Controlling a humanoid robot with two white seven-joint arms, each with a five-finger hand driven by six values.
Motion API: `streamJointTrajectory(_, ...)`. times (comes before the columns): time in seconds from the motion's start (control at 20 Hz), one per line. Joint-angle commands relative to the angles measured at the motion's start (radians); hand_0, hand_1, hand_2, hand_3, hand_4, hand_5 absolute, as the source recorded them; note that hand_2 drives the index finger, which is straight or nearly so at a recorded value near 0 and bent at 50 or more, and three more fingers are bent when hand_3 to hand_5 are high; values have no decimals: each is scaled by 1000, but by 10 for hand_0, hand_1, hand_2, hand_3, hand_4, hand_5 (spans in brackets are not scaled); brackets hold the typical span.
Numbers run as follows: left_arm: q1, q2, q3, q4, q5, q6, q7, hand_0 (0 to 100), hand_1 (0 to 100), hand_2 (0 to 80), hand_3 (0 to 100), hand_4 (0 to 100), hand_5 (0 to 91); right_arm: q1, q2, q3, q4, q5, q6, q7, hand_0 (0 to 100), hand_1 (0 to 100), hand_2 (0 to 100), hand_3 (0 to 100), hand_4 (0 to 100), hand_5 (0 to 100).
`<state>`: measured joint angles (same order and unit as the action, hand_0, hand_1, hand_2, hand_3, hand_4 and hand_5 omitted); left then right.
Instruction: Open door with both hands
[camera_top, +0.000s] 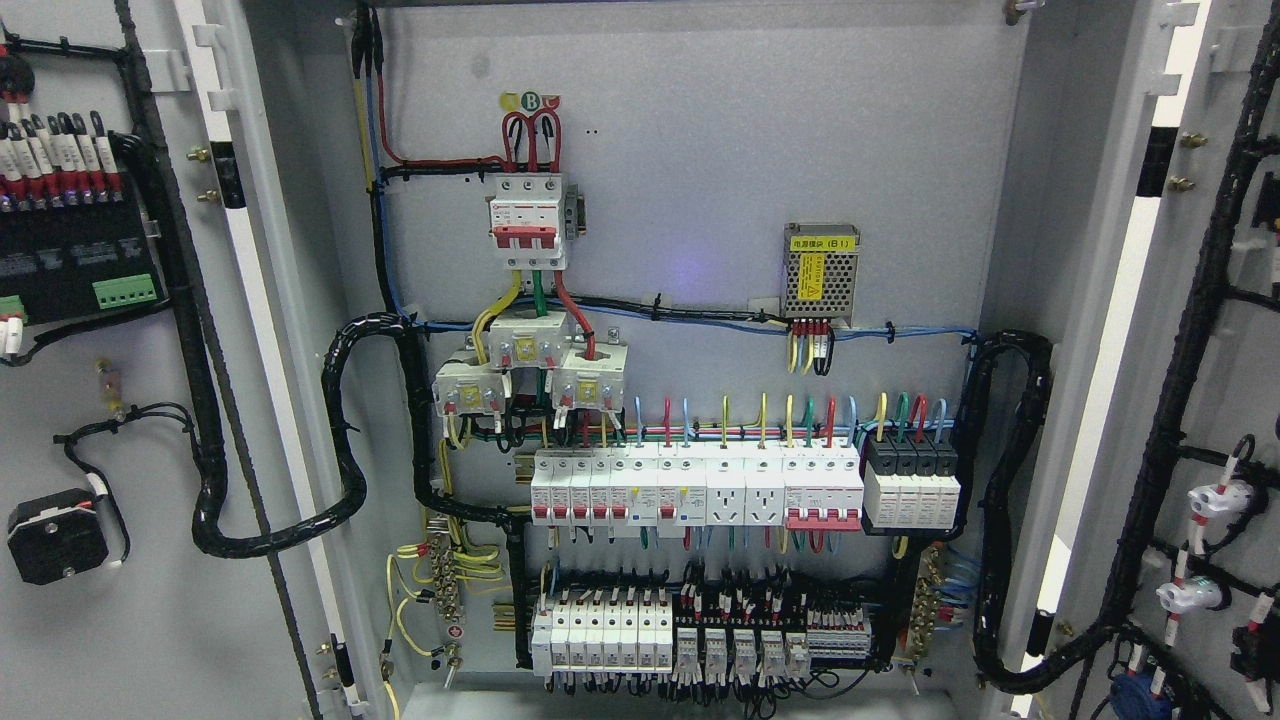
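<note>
Doors stand swung wide on both sides of a grey electrical cabinet, so its whole inside faces the camera. Neither of the robot's hands nor either arm shows anywhere in the head view, so I cannot tell whether they are open or closed.

The left door (150, 600) fills the picture's left edge, its inner face turned toward the camera. It carries a black terminal block (70, 250) with a small green connector, and a black square part (55, 535) lower down. A thick black cable bundle (300, 520) loops from this door across the frame and into the cabinet.

The right door (1230, 420) lies along the right edge, also showing its inner face. A black wire harness (1190, 350) runs down it, and white lamp backs (1215, 498) sit beside the harness.

On the back panel (800, 130) of the cabinet, a red and white main breaker (527, 220) sits high up, left of centre, with red wires rising from its top. Right of it is a small metal power supply (820, 272) with a yellow label. Below the main breaker are three white blocks (530, 370) fed by yellow, green and red wires. A row of breakers (700, 485) spans the middle, ending at black modules (910, 480) on the right. A second row of breakers and relays (690, 635) sits near the cabinet floor.
</note>
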<state>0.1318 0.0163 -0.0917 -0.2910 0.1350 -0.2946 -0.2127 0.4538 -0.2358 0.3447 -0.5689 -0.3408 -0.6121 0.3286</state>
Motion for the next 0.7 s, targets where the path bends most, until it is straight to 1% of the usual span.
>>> streamJointTrajectory(0.0, -64, -50, 20, 323, 0, 152, -1, 0, 0, 0, 0, 0, 0, -162, 155, 13, 480, 78, 150, -74, 383, 0, 0, 0, 0, 0)
streamJointTrajectory(0.05, -73, -50, 30, 323, -1, 172, 0, 0, 0, 0, 0, 0, 0, -179, 156, 11, 480, 110, 210, -109, 383, 0, 0, 0, 0, 0)
streamJointTrajectory(0.15, -80, -50, 32, 323, -2, 204, 0, 0, 0, 0, 0, 0, 0, -210, 173, 4, 481, 187, 305, -155, 383, 0, 0, 0, 0, 0)
streamJointTrajectory(0.25, -80, -50, 30, 323, -3, 242, 0, 0, 0, 0, 0, 0, 0, -240, 182, 3, 481, 216, 403, -171, 383, 0, 0, 0, 0, 0)
streamJointTrajectory(0.3, -80, -50, 30, 322, -3, 259, 0, 0, 0, 0, 0, 0, 0, -257, 202, 2, 481, 218, 454, -171, 383, 0, 0, 0, 0, 0)
streamJointTrajectory(0.35, -80, -50, 30, 320, -3, 270, 1, 0, 0, 0, 0, 0, 0, -274, 213, 2, 484, 218, 495, -172, 383, 0, 0, 0, 0, 0)
streamJointTrajectory(0.45, -80, -50, 30, 316, -3, 285, 3, 0, 0, 0, 0, 0, 0, -291, 228, 3, 495, 220, 552, -174, 383, 0, 0, 0, 0, 0)
streamJointTrajectory(0.5, -80, -50, 30, 314, -3, 293, 3, 0, 0, 0, 0, 0, 0, -302, 240, 3, 498, 221, 573, -183, 383, 0, 0, 0, 0, 0)
streamJointTrajectory(0.65, -80, -50, 30, 312, -3, 299, 4, 0, 0, 0, 0, 0, 0, -345, 245, 3, 538, 221, 630, -235, 383, 0, 0, 0, 0, 0)
